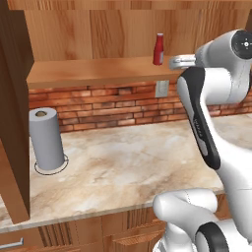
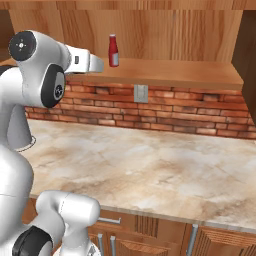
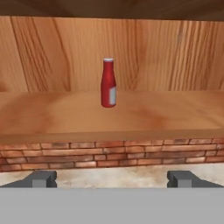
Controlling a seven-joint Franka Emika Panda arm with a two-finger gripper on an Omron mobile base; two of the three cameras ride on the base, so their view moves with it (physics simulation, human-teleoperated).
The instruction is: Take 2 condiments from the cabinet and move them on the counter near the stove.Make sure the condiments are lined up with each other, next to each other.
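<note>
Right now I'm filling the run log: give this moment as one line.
phase: approach | tool: open, empty, facing red bottle | bottle: upright on cabinet shelf | counter: paper towel roll

Arm (image 1: 211, 147): glossy white rounded link shells with dark grey to black joint sections, one long black band running along the side of the upper link in the left base view. A round dark end cap with a small pale centre mark sits on the top joint (image 2: 23, 45); a black oval inset shows on the link below it, and a black ring circles the lowest joint. Gripper (image 3: 113, 178): two small, blocky dark grey finger tips (image 3: 43, 178).
</note>
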